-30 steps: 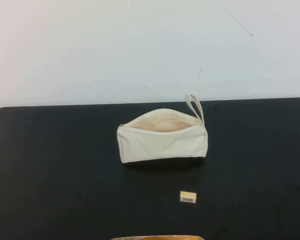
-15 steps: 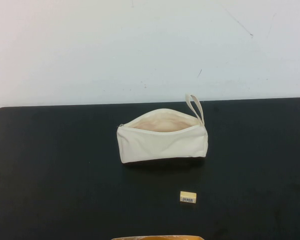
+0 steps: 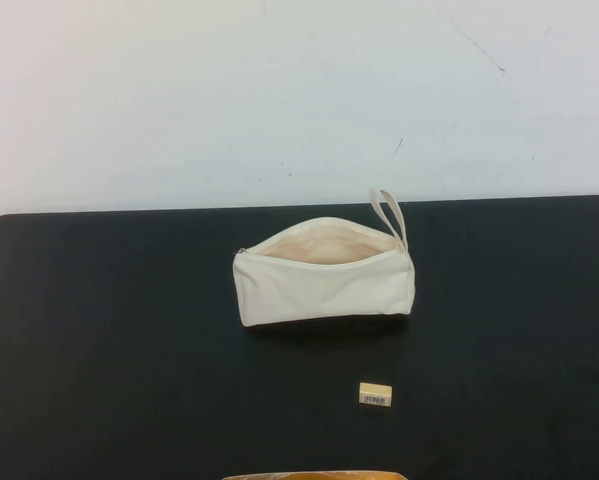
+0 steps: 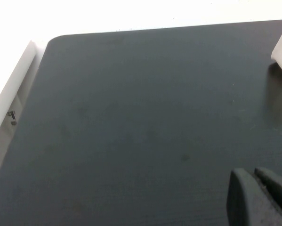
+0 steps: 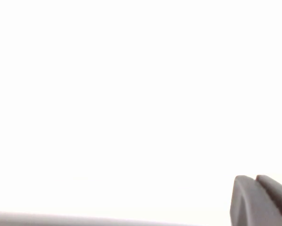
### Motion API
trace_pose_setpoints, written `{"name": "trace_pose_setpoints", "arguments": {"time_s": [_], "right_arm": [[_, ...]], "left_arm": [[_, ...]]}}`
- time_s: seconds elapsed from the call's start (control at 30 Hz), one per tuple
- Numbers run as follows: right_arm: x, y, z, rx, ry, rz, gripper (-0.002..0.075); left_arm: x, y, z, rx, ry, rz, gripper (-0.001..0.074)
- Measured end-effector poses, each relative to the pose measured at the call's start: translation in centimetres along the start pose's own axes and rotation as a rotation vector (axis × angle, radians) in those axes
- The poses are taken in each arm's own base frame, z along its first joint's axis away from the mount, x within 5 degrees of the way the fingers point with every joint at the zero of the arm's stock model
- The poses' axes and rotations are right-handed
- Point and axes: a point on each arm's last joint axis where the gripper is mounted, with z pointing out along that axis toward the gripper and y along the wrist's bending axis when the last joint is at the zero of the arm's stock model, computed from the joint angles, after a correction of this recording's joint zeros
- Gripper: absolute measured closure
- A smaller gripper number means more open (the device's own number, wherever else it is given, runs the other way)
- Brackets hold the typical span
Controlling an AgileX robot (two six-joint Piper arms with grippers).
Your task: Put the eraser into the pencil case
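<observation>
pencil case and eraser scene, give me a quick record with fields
pencil case: on the black mat, zip open, pinkish lining showing, loop strap at its right end
eraser: on the mat, nearer the robot than the case, apart from it, label side showing
eraser in case: no
left gripper: above bare mat left of the case, fingers together, holding nothing
right gripper: seen only in its wrist view against a white background, fingers together, holding nothing
arms in high view: none
</observation>
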Motion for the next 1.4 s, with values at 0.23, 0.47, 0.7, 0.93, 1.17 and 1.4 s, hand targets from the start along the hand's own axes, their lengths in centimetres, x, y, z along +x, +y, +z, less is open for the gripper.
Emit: {"name": "trace_pose_setpoints", "arguments": {"time_s": [0.23,0.47,0.7,0.93,1.17,1.4], "right_arm": [[-4.5,-0.4,-1.2,0.04,-0.516,0.017,0.0727],[-6.6,-0.6,-2.2,0.047,-0.705,0.053,0.0727],[-12.6,-1.2,-2.0,0.037,-0.553,0.056,0.0727],[-14.9,-1.4,3.0,-0.001,0.034,0.112,0.0727],[-9.9,-0.6,6.4,-0.051,0.61,0.154,0.0727],[-7.0,0.2,8.1,-0.086,0.882,0.227,0.0727]], "left_arm": [[0.0,0.0,0.0,0.0,0.0,0.0,0.0736],[0.0,0.0,0.0,0.0,0.0,0.0,0.0736],[0.0,0.0,0.0,0.0,0.0,0.0,0.0736],[0.0,0.0,0.0,0.0,0.0,0.0,0.0736],[0.0,0.0,0.0,0.0,0.0,0.0,0.0736],[0.0,0.0,0.0,0.0,0.0,0.0,0.0736]]}}
